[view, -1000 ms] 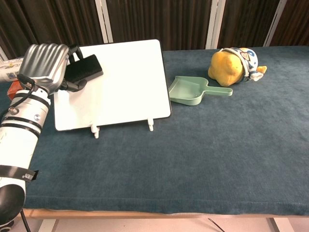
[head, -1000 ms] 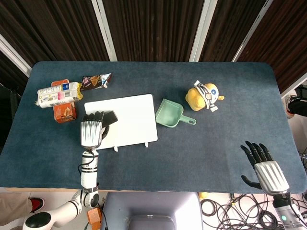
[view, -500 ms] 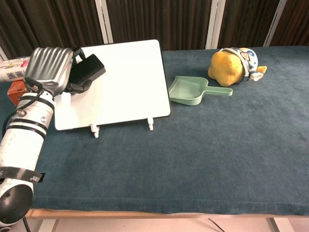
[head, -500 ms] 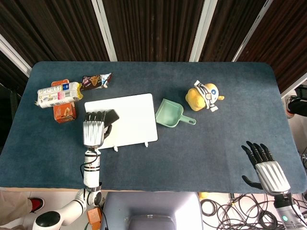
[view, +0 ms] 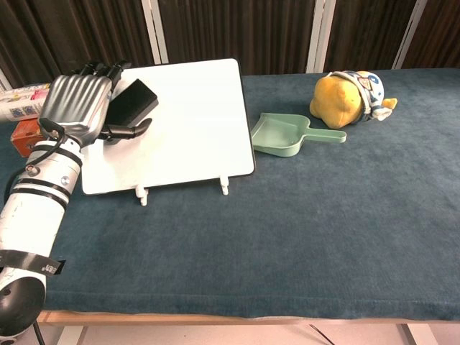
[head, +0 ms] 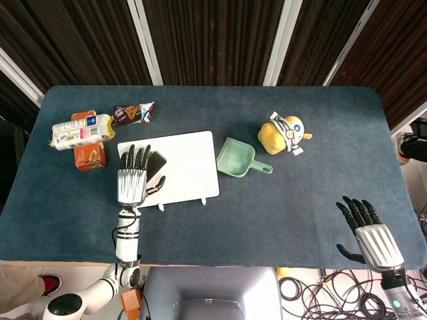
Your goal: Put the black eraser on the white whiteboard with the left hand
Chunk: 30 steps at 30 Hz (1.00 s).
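Observation:
The black eraser lies on the left part of the white whiteboard, which rests flat on the blue table. My left hand hovers over the board's left edge with its fingers stretched out and spread. The eraser sits just right of the palm, between the fingers and the thumb, and nothing clasps it. My right hand shows only in the head view, at the near right table edge, fingers apart and empty.
A green dustpan lies right of the board. A yellow plush toy sits further right. Snack packs, an orange box and a dark wrapper lie far left.
My left hand's fingers have uncurled from the eraser and now stretch out straight. The eraser stays lying on the whiteboard. The right hand has not moved.

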Each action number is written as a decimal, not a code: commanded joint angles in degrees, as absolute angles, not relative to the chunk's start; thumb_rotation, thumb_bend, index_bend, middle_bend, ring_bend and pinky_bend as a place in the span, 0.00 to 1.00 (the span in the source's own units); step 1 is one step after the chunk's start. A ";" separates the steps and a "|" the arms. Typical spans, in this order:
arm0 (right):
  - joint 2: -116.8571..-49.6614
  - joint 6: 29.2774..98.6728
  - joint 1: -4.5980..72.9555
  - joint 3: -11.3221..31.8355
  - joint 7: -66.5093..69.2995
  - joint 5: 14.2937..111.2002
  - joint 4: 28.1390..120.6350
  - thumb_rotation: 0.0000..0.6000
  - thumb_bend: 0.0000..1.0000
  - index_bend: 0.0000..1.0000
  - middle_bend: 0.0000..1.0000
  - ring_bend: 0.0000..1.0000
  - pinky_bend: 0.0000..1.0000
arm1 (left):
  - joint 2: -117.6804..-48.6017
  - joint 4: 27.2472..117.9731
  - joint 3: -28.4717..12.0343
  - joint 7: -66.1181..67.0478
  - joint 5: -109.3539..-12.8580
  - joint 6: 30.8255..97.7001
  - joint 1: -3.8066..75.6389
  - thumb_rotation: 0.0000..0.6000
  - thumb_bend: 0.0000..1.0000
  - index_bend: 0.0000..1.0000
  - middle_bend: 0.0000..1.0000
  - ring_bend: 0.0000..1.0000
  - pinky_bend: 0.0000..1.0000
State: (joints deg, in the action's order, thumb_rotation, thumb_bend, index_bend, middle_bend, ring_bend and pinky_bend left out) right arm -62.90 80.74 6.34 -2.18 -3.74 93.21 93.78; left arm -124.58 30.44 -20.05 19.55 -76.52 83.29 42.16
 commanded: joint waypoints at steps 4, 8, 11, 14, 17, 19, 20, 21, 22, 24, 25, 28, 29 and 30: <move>-62.90 80.99 6.24 -2.12 -3.73 93.21 93.70 1.00 0.16 0.00 0.00 0.00 0.00 | -121.56 36.80 -18.00 19.76 -78.76 88.79 39.62 0.36 0.21 0.08 0.09 0.02 0.17; -62.96 81.00 6.16 -2.20 -3.90 93.23 93.67 1.00 0.16 0.00 0.00 0.00 0.00 | -112.53 53.13 -12.67 22.44 -82.92 95.32 32.94 0.36 0.21 0.07 0.08 0.01 0.16; -63.10 80.89 6.11 -2.33 -4.37 93.27 93.76 1.00 0.16 0.00 0.00 0.00 0.00 | -100.61 71.12 -6.66 26.50 -84.45 97.23 25.92 0.40 0.21 0.05 0.07 0.00 0.16; -63.36 80.86 6.02 -2.45 -5.25 93.36 93.93 1.00 0.16 0.00 0.00 0.00 0.00 | -85.53 90.00 -0.15 28.07 -79.72 94.41 18.76 0.54 0.21 0.00 0.01 0.00 0.10; -63.76 80.98 5.93 -2.32 -6.49 93.24 94.04 1.00 0.16 0.00 0.00 0.00 0.00 | -71.44 103.06 4.90 23.82 -72.60 90.57 13.49 0.68 0.23 0.00 0.00 0.00 0.03; -64.09 80.71 6.01 -2.16 -7.13 92.86 94.19 1.00 0.16 0.00 0.00 0.00 0.00 | -66.75 103.78 6.82 16.33 -73.24 90.48 10.93 0.87 0.25 0.00 0.00 0.00 0.02; -64.31 80.51 6.06 -2.07 -7.71 92.61 94.25 1.00 0.16 0.00 0.00 0.00 0.00 | -65.66 101.72 7.52 10.76 -75.00 91.89 8.99 0.94 0.25 0.00 0.00 0.00 0.02; -64.49 80.33 6.12 -1.99 -8.18 92.41 94.32 1.00 0.16 0.00 0.00 0.00 0.00 | -65.49 100.03 7.60 7.60 -75.65 93.18 7.59 0.96 0.26 0.00 0.00 0.00 0.01; -64.61 80.26 6.17 -1.94 -8.47 92.36 94.34 1.00 0.16 0.00 0.00 0.00 0.00 | -65.27 99.03 7.74 7.09 -75.96 93.77 6.95 0.99 0.26 0.00 0.00 0.00 0.00; -64.78 80.19 6.19 -1.89 -8.86 92.26 94.36 1.00 0.16 0.00 0.00 0.00 0.00 | -64.92 97.90 7.98 7.11 -76.78 94.39 6.34 1.00 0.26 0.00 0.00 0.00 0.00; -64.83 80.15 6.20 -1.88 -9.00 92.23 94.36 1.00 0.16 0.00 0.00 0.00 0.00 | -64.79 97.56 8.03 7.18 -77.11 94.64 6.17 1.00 0.26 0.00 0.00 0.00 0.00; -65.36 79.52 6.42 -1.69 -10.08 91.63 94.50 1.00 0.16 0.00 0.00 0.00 0.00 | -64.83 96.10 7.57 4.09 -80.08 96.72 4.73 1.00 0.26 0.00 0.00 0.00 0.00; -65.61 79.21 6.50 -1.76 -10.85 91.54 94.39 1.00 0.16 0.00 0.00 0.00 0.00 | -64.97 95.72 8.21 4.89 -81.44 95.64 4.90 1.00 0.26 0.00 0.00 0.00 0.00; -65.73 79.19 6.46 -1.75 -11.13 91.40 94.42 1.00 0.16 0.00 0.00 0.00 0.00 | -65.02 95.75 8.21 5.17 -81.73 95.13 4.92 1.00 0.26 0.00 0.00 0.00 0.00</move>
State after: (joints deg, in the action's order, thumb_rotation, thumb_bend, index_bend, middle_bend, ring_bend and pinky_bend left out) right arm -65.49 79.41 6.41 -1.77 -10.73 91.61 94.42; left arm -65.54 98.54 5.58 7.20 -78.79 94.74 7.80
